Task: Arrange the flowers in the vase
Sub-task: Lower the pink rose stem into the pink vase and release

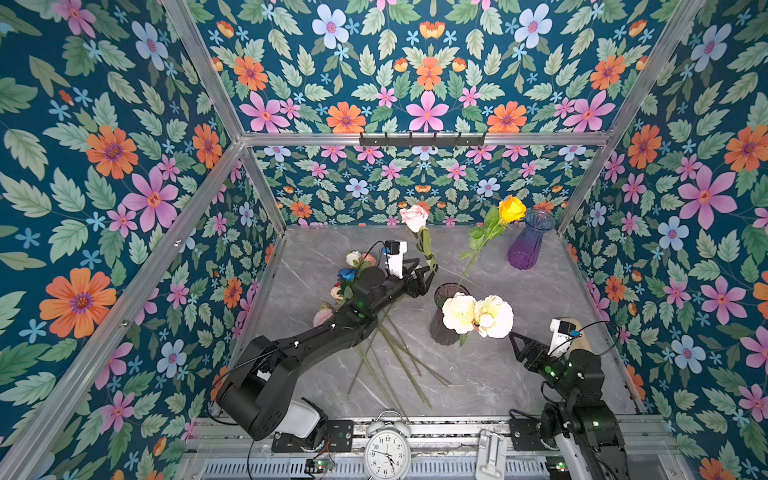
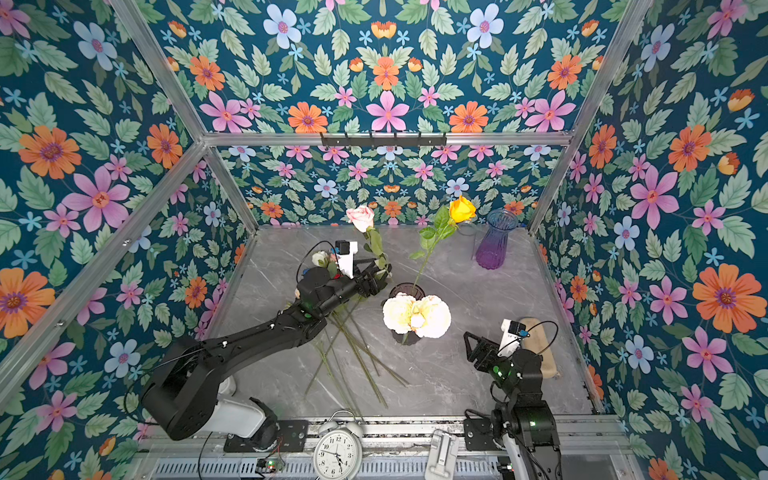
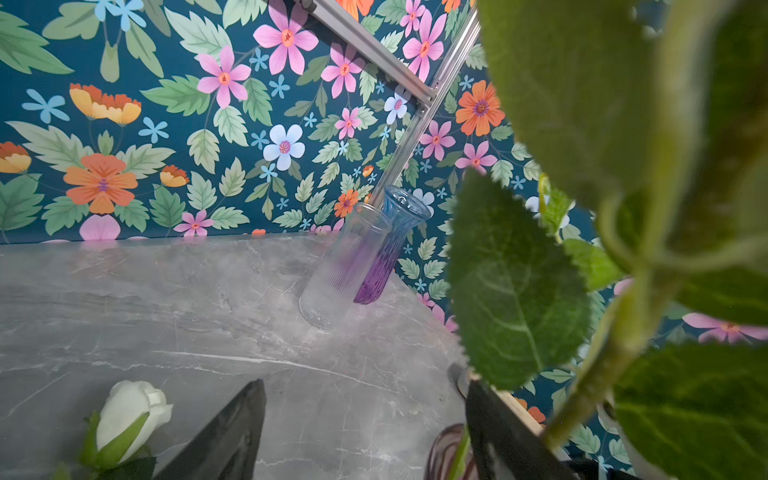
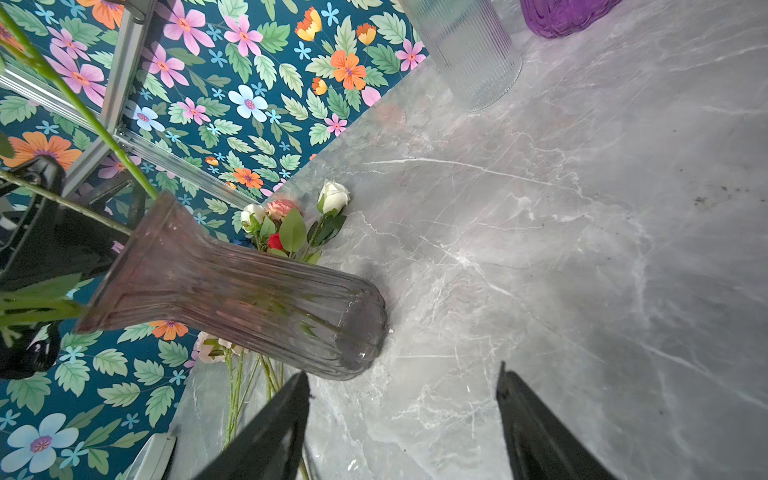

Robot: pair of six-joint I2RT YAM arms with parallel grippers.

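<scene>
The loose flowers (image 1: 399, 357) are largely hidden under the left arm in both top views, only a few heads and the fanned stems being seen behind the left gripper (image 1: 430, 272); the lower stem of the pink rose (image 1: 414, 217) is lost among that gripper's fingers, so contact cannot be told; in the left wrist view the jaws are seen spread apart with bare table between them, while blurred leaves and a stem, cut off by the frame, run just beside the outer face of one finger; only a sliver of the smoky vase (image 3: 442, 451) is caught there. In the top views this vase, standing between the two grippers and just beside the left one, is masked by the cream peonies (image 1: 478, 316) held in it, the yellow rose (image 1: 512, 209) leaning out beyond them; it is shown nearly whole in the right wrist view, two stems entering its mouth. The right gripper (image 1: 519, 345) is seen with jaws parted and nothing between them, near the vase's foot. A clear ribbed vase (image 3: 340, 270), scarcely made out from above, is shown by the wrist views just beside the purple vase (image 1: 530, 241), well beyond both grippers. The table (image 1: 478, 382) is grey marble; the walls are covered in flowered wallpaper (image 1: 104, 166) on an aluminium frame (image 1: 424, 137); an alarm clock (image 1: 387, 453) stands at the near edge; a tan object (image 2: 540, 345) is partly hidden by the right arm.
</scene>
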